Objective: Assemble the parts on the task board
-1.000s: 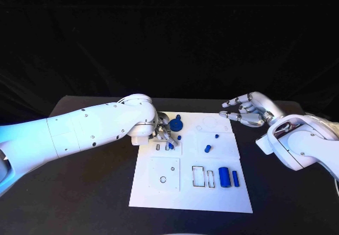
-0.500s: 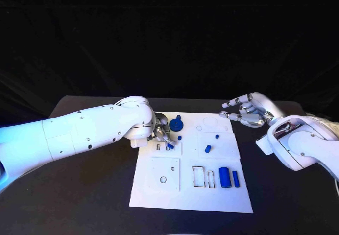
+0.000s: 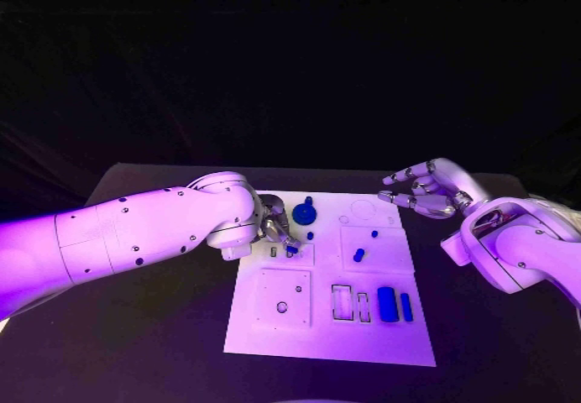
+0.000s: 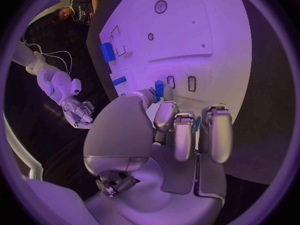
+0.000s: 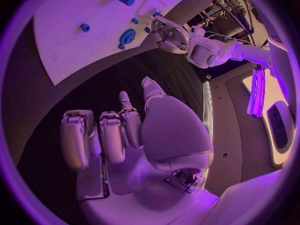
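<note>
White rounded arms (image 3: 145, 231), silver jointed robot hand (image 3: 418, 191)

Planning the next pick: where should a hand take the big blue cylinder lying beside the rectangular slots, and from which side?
Grip the big blue cylinder across its round middle, coming from above. It lies flat, long sides exposed, though a thinner blue bar lies close alongside.
</note>
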You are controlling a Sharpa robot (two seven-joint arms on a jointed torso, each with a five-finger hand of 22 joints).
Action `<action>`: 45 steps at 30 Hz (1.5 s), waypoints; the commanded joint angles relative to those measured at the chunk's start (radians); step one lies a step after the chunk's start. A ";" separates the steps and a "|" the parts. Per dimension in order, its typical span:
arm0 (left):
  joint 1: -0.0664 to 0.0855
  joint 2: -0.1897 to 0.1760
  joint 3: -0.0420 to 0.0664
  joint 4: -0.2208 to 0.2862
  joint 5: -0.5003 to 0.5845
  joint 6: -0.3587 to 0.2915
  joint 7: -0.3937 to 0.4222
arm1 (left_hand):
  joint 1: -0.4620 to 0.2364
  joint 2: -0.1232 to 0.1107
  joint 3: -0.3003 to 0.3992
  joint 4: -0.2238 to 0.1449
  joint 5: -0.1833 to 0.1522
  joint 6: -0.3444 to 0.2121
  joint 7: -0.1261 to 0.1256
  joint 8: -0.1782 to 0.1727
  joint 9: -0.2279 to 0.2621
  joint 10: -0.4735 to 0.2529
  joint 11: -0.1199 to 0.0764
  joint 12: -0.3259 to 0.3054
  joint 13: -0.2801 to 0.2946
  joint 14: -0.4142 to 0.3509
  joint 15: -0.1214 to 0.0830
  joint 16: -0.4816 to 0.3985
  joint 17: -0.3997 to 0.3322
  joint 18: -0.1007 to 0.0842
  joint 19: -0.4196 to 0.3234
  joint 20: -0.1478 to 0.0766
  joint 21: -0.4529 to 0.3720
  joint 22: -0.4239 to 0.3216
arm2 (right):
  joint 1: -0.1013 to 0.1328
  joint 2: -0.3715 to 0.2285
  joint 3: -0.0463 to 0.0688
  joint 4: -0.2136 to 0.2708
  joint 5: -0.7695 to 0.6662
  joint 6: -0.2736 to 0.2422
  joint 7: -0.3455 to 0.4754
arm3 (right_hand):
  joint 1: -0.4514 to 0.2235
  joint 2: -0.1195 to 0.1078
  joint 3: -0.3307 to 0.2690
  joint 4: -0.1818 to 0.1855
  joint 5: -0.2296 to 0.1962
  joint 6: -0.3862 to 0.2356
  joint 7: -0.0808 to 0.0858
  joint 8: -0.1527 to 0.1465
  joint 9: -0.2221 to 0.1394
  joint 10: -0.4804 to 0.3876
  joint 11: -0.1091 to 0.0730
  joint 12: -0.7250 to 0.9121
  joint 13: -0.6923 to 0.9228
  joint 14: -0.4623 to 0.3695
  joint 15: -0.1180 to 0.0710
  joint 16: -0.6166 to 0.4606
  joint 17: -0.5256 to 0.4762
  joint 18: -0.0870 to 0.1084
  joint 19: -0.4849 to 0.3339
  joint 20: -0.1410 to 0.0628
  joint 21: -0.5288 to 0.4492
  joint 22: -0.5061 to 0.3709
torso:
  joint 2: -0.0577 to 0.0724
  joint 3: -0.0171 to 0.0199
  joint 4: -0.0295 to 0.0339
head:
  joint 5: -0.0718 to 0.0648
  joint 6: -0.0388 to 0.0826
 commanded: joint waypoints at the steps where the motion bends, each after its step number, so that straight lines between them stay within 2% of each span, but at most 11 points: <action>1: -0.011 -0.009 0.000 0.016 -0.044 -0.055 -0.035 | -0.008 -0.002 0.154 -0.146 0.002 0.004 -0.012 0.007 0.002 0.008 -0.003 0.004 0.002 0.103 0.002 0.003 0.263 -0.015 0.050 0.004 0.005 0.171 | -0.001 0.002 0.000 -0.002 -0.003 0.016 0.007 | 0.009 0.005 -0.006 0.000 0.005 0.006 0.001 0.004 0.001 0.006 -0.007 -0.004 0.144 0.087 -0.006 -0.004 0.202 0.007 0.010 -0.008 -0.006 0.109 | 0.000 0.0034 0.0035 | 0.001 0.000; 11: -0.027 -0.011 0.000 0.017 -0.066 -0.043 -0.046 | -0.010 -0.003 0.158 -0.147 0.002 0.005 -0.012 0.007 0.003 0.009 -0.003 0.006 0.004 0.103 0.002 0.003 0.263 -0.015 0.049 0.004 0.005 0.171 | -0.002 0.004 0.000 -0.004 -0.001 0.023 0.008 | 0.007 0.006 -0.008 0.003 0.008 0.007 0.001 0.004 0.001 0.005 -0.007 -0.005 0.143 0.087 -0.006 -0.005 0.200 0.007 0.008 -0.008 -0.008 0.107 | 0.001 0.0018 0.0015 | 0.002 -0.001; 27: -0.032 -0.003 0.000 0.003 -0.071 -0.043 -0.051 | -0.017 -0.002 0.166 -0.147 0.002 0.007 -0.012 0.009 0.006 0.013 -0.003 0.012 0.010 0.103 0.002 0.003 0.263 -0.016 0.051 0.004 0.007 0.174 | -0.003 0.006 0.000 -0.004 0.000 0.025 0.009 | 0.006 0.007 -0.009 0.004 0.009 0.007 0.001 0.004 0.001 0.006 -0.007 -0.004 0.144 0.087 -0.006 -0.005 0.200 0.008 0.008 -0.008 -0.008 0.106 | 0.001 0.0032 0.0008 | 0.005 -0.008; 36: -0.034 -0.004 0.000 0.004 -0.071 -0.006 -0.052 | -0.018 -0.002 0.167 -0.148 0.002 0.007 -0.013 0.009 0.007 0.013 -0.003 0.012 0.009 0.103 0.002 0.003 0.263 -0.015 0.051 0.004 0.007 0.173 | -0.003 0.004 0.000 -0.004 0.005 0.032 0.008 | 0.005 0.007 -0.010 0.005 0.010 0.008 0.001 0.005 0.002 0.006 -0.008 -0.005 0.143 0.087 -0.006 -0.005 0.200 0.007 0.008 -0.008 -0.008 0.106 | 0.001 0.0029 0.0021 | 0.004 -0.008; 45: -0.035 -0.002 0.000 0.003 -0.072 0.043 -0.055 | -0.019 -0.002 0.169 -0.149 0.002 0.007 -0.013 0.010 0.007 0.013 -0.003 0.011 0.009 0.103 0.002 0.003 0.263 -0.015 0.050 0.004 0.006 0.173 | -0.003 0.002 0.000 -0.004 0.024 0.038 0.010 | 0.005 0.008 -0.011 0.006 0.011 0.009 0.000 0.005 0.002 0.005 -0.008 -0.006 0.143 0.087 -0.007 -0.006 0.200 0.008 0.007 -0.008 -0.009 0.105 | 0.001 0.0029 0.0014 | 0.009 -0.009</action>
